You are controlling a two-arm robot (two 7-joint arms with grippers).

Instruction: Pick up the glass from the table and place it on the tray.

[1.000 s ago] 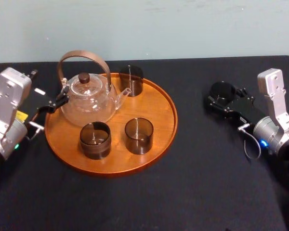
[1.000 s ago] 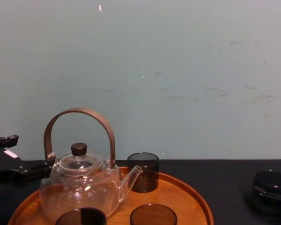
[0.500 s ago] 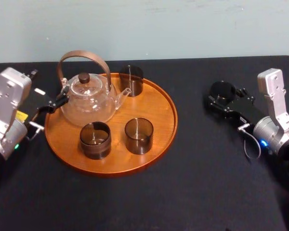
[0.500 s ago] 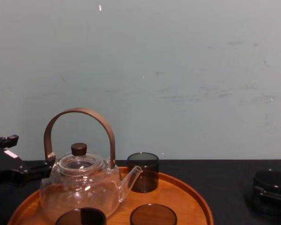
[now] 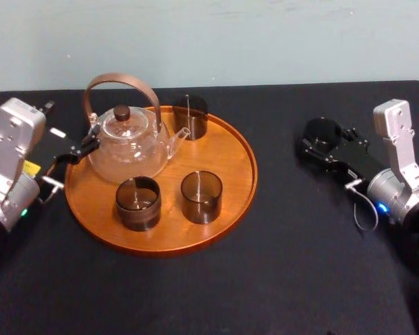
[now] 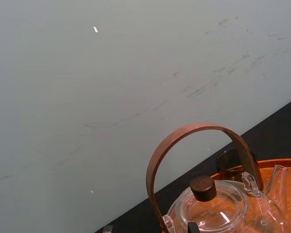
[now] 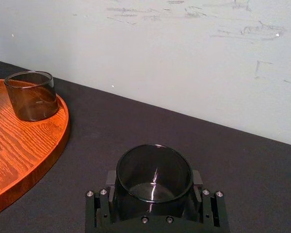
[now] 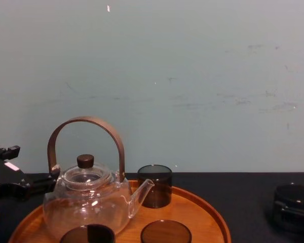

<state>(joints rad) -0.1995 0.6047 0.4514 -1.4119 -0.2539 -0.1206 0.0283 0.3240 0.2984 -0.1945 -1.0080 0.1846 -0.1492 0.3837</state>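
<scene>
The black table (image 5: 279, 265) holds the tray (image 5: 232, 162) and glass (image 5: 322, 130).

No readable text, brand or number is found; the yellow sticker (image 5: 31, 167) on the left arm (image 5: 10, 157) cannot be deciphered

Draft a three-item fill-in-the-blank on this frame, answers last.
The tray holds a teapot and ___ glasses. The other glass stands on the ___, gripped by the right gripper. The left gripper sits by the tray's ___ edge, next to the teapot.
Answers: three; table; left.
</scene>
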